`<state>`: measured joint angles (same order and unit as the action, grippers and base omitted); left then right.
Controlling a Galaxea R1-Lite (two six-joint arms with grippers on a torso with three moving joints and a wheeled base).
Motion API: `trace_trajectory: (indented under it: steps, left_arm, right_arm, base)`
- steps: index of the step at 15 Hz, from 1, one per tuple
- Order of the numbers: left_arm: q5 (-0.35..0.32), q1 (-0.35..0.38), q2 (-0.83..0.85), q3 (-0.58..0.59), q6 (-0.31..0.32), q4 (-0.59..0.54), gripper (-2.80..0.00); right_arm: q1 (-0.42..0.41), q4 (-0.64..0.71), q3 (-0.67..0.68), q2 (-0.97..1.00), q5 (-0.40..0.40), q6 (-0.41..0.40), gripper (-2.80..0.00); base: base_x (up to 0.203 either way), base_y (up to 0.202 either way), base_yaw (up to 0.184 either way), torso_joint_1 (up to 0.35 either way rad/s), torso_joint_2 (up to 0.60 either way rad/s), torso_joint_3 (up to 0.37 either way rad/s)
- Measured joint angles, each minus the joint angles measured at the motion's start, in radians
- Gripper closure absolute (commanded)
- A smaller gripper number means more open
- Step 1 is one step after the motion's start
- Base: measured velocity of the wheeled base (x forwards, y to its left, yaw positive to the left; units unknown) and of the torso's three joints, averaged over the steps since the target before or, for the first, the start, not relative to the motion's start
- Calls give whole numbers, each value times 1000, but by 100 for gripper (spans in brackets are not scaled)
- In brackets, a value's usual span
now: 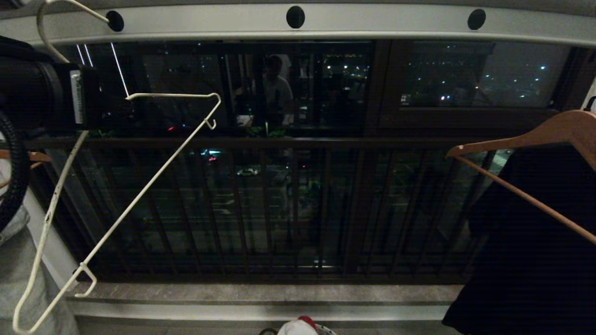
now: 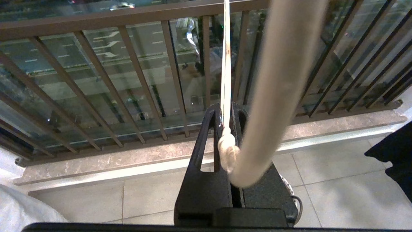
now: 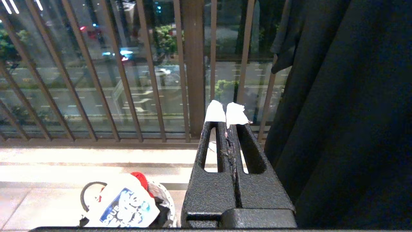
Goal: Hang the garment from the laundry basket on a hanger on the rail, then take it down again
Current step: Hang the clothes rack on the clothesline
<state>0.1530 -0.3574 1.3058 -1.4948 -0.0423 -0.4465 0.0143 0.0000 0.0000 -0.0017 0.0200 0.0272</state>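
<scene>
The white wire hanger (image 1: 139,196) hangs tilted at the left, with its hook tip at the leftmost hole of the pale grey rail (image 1: 372,23). My left gripper (image 2: 226,108) is shut on the hanger's twisted neck (image 2: 228,146), up beside the rail. The white garment (image 3: 124,203) with its blue graphic lies on top in the laundry basket (image 3: 170,206) on the floor below, and shows at the head view's lower edge as the garment (image 1: 292,328). My right gripper (image 3: 226,113) is parked well above the floor, shut and empty, to the right of the basket.
A brown wooden hanger (image 1: 535,132) carries a large black garment (image 1: 535,242) at the right. The dark balcony railing (image 1: 288,142) and a stone sill (image 1: 260,293) run across ahead. A red cloth (image 3: 140,179) lies in the basket. Pale grey cloth (image 1: 16,260) hangs at the far left.
</scene>
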Motion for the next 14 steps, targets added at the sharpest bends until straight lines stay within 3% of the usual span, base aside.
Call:
trace_trajectory:
  steps: [6, 14]
  left_arm:
    - [1, 14, 75, -81, 4, -1, 0]
    - [1, 35, 136, -85, 35, 2, 0]
  right_arm:
    - [0, 0, 0, 0, 0, 0, 0]
    - [0, 0, 0, 0, 0, 0, 0]
  base:
    - [0, 0, 0, 0, 0, 0]
    - [0, 0, 0, 0, 0, 0]
